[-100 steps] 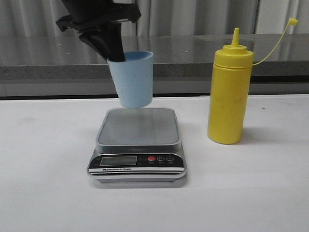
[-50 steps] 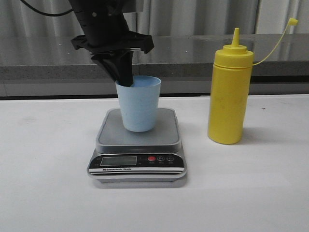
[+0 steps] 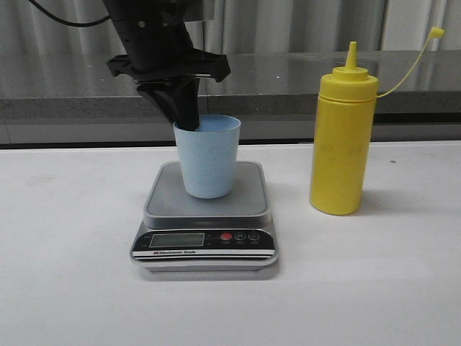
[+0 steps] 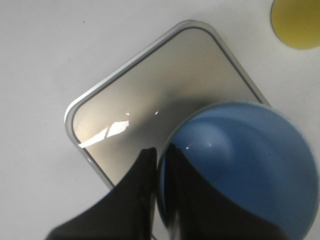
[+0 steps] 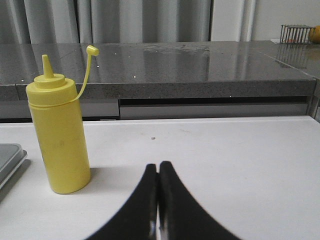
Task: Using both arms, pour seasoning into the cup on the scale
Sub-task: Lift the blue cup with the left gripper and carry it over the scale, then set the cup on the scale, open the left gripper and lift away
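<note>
The light blue cup (image 3: 209, 155) stands upright on the grey platform of the scale (image 3: 205, 216), toward its back. My left gripper (image 3: 189, 115) comes down from above and is shut on the cup's rim (image 4: 161, 165), one finger inside and one outside. The yellow seasoning bottle (image 3: 342, 137) stands on the table right of the scale, nozzle uncapped, cap hanging on its tether. In the right wrist view the bottle (image 5: 57, 140) is apart from my right gripper (image 5: 158, 167), which is shut on nothing above the white table. The right arm does not show in the front view.
A grey stone counter (image 3: 288, 79) with a dark gap beneath runs along the back of the white table (image 3: 72, 288). The scale's black front panel with LCD and red button (image 3: 226, 236) faces the front edge. A corner of the scale (image 5: 10, 155) shows beside the bottle.
The left gripper carried the cup down from above the scale and set it on the platform; over the last half second it has barely moved. The bottle has stayed put.
</note>
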Robot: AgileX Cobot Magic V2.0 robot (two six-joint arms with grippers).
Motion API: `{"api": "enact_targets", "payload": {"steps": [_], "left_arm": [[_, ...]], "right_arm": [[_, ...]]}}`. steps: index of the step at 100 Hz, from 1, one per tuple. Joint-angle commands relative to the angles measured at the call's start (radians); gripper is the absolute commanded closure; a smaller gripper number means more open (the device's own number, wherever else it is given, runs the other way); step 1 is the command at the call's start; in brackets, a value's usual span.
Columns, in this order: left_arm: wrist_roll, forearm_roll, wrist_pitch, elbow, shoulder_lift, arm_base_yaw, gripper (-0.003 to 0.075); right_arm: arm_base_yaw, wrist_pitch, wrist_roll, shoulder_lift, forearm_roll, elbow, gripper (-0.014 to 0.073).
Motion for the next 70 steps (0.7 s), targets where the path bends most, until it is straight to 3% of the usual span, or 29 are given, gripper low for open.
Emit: {"api": "enact_targets", "payload": {"steps": [1,31,70], "left_arm": [[-0.010,-0.011,-0.029,-0.032,-0.054,-0.007,0.0616],[-0.010,-0.011,-0.022,-0.038,-0.054,-0.007,0.0230],[-0.010,-0.011,0.031,-0.042,-0.071,-0.005,0.0203]], "right_arm": [[-0.003,-0.076,-0.003,-0.010,0.000,-0.020,0.0660],[-0.003,-0.076,-0.003,-0.010,0.000,-0.020,0.0660],[-0.003,-0.076,-0.003,-0.010,0.000,-0.020,0.0660]]}}
